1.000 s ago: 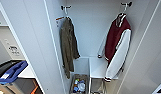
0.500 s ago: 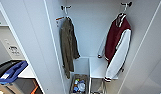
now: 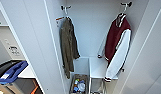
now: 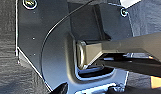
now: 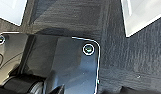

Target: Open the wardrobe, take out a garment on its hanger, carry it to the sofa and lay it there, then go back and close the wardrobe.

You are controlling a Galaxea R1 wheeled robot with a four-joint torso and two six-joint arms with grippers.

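Observation:
The wardrobe (image 3: 33,45) stands open in the head view, its white doors swung out to both sides. Inside on the right hangs the garment (image 3: 115,37), a maroon jacket with white sleeves and striped cuffs. Its thin white hanger (image 3: 124,10) hooks onto a peg near the top. The jacket hangs straight down, and nothing is touching it. Both wrist views look down past the robot's dark plate onto dark carpet (image 5: 126,62).
An olive-green jacket (image 3: 68,47) hangs inside the wardrobe on the left. Below are a white shelf block (image 3: 96,67) and a small basket (image 3: 78,85) holding several items. A blue object (image 3: 12,72) lies on furniture left of the wardrobe. White panels (image 5: 143,15) edge the carpet.

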